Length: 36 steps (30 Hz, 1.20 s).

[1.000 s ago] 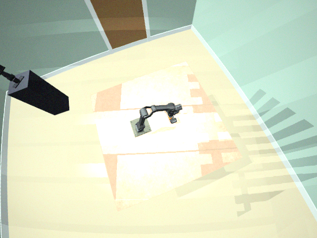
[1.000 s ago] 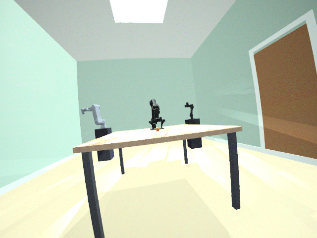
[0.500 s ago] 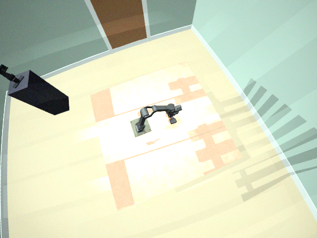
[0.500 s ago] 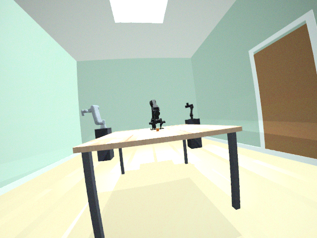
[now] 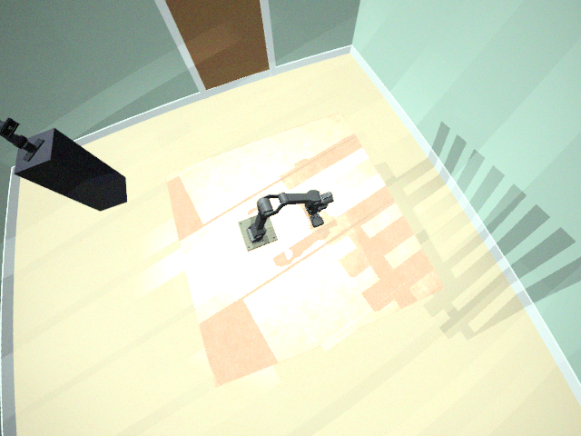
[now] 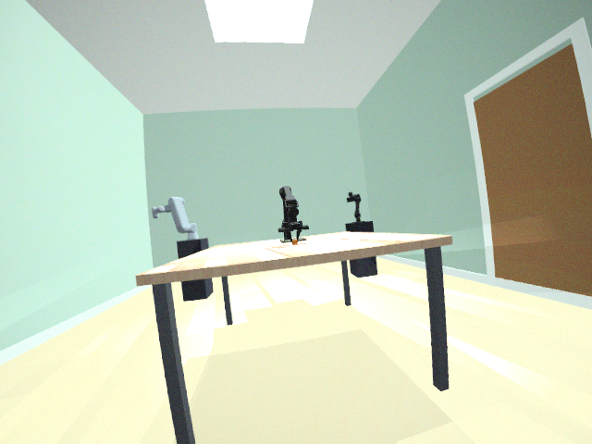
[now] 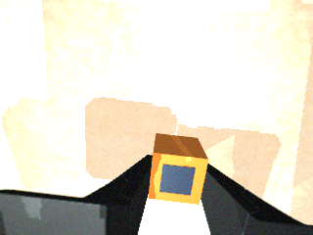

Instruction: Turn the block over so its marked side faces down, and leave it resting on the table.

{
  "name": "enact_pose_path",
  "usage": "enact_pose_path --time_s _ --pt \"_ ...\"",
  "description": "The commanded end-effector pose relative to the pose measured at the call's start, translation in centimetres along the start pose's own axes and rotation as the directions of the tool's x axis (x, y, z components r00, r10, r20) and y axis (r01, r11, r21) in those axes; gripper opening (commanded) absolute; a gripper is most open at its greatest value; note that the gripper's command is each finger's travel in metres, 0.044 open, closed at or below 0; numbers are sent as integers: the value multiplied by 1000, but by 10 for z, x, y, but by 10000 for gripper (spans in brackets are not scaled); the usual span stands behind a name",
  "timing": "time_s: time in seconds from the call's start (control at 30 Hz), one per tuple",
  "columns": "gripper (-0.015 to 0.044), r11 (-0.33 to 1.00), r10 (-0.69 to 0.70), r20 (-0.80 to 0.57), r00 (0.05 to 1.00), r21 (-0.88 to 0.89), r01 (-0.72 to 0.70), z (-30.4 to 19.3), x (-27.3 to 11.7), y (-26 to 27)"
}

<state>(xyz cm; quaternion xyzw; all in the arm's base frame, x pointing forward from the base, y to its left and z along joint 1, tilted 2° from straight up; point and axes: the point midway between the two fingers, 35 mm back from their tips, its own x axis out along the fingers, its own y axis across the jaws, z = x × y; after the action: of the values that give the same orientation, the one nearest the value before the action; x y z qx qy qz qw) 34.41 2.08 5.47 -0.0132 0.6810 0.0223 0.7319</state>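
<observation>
The block is a small orange cube. Its yellow-bordered side with a dark blue square faces up toward the wrist camera. A darker brown side shows at its far edge. My gripper is shut on the block, with one black finger against its left side and one against its right side in the wrist view. The block is low at the surface of the table; whether it touches the table is too small to tell. In the top view the gripper's wrist mostly hides the block.
The arm's base plate stands on the table behind the block. Off the table, a black pedestal carries another dark arm, and a second pedestal carries a pale grey arm. Light and shadow patches cross the tabletop.
</observation>
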Motion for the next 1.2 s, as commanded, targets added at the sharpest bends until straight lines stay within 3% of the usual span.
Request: enact_pose_path --time_s 0.0,0.13,0.47,1.17 --pt "45 1000 -3 1 1000 -4 3 0 1 0" --pt "0 1000 -3 1 1000 -4 3 0 0 0" --pt "0 1000 -3 11 1000 -4 3 0 -29 0" --pt "0 1000 -2 332 943 -4 4 1 -20 0"
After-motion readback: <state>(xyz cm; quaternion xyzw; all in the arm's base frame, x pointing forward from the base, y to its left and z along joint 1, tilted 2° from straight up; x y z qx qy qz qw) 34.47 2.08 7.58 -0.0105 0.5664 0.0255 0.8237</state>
